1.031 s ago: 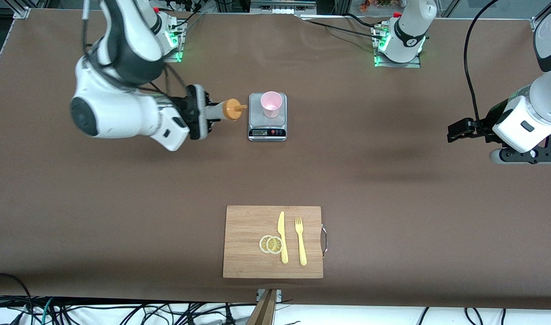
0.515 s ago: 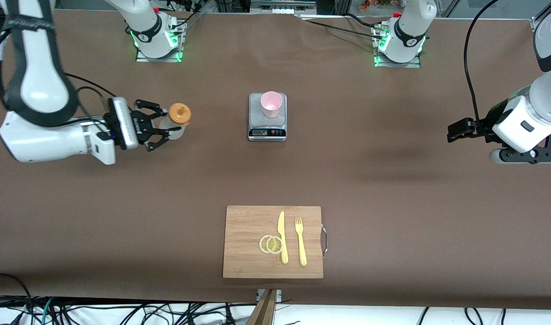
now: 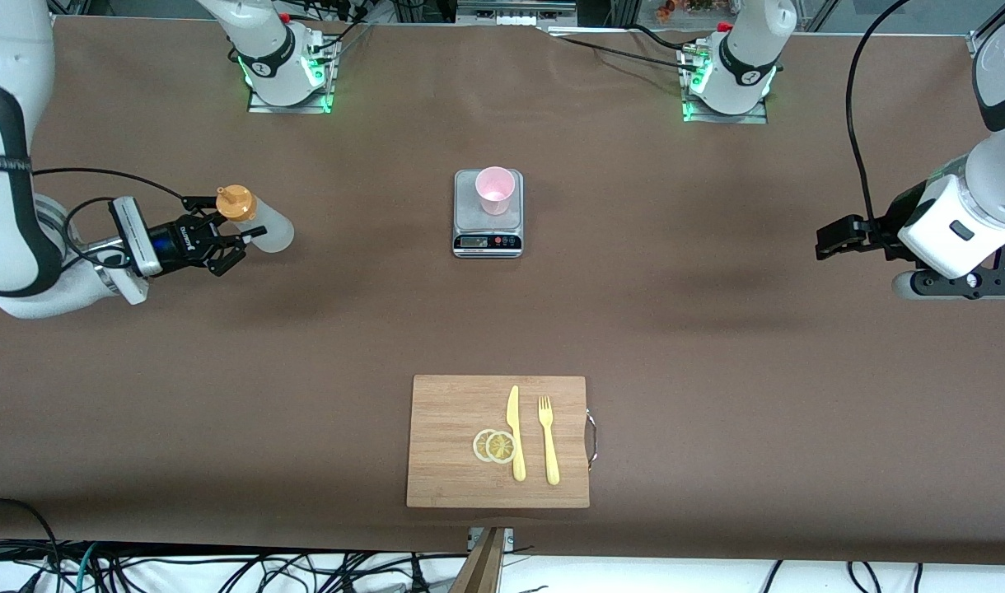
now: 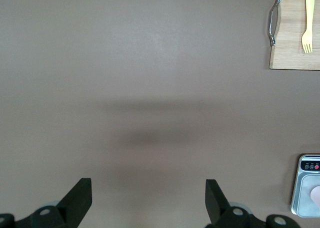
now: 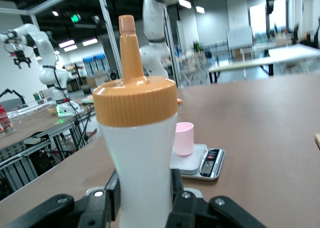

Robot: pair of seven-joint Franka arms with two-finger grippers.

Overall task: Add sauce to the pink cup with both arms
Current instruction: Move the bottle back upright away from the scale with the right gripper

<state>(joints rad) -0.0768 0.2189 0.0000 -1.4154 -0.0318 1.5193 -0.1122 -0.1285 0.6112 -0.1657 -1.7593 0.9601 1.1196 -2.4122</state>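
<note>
The sauce bottle point(image 3: 265, 231), whitish with an orange cap, stands upright in my right gripper point(image 3: 240, 224), which is shut on its body over the right arm's end of the table. The right wrist view shows the sauce bottle point(image 5: 137, 148) between the black fingers point(image 5: 176, 189) of that gripper point(image 5: 144, 189). The pink cup point(image 3: 495, 189) stands on a small scale point(image 3: 488, 240) at mid table, well apart from the bottle; the pink cup point(image 5: 183, 138) also shows past the bottle. My left gripper point(image 3: 825, 240) waits open at the left arm's end, its jaws wide over bare table point(image 4: 148, 189).
A wooden cutting board point(image 3: 453, 469) lies nearer the front camera than the scale, bearing lemon slices point(image 3: 494, 445), a yellow knife point(image 3: 516, 435) and a yellow fork point(image 3: 548, 441). The brown table runs bare between scale and board. The two arm bases stand along the back edge.
My right arm has swung away from the cup toward its own end of the table, carrying the bottle. The bottle has gone from tipped toward the cup to upright. The left arm has not moved.
</note>
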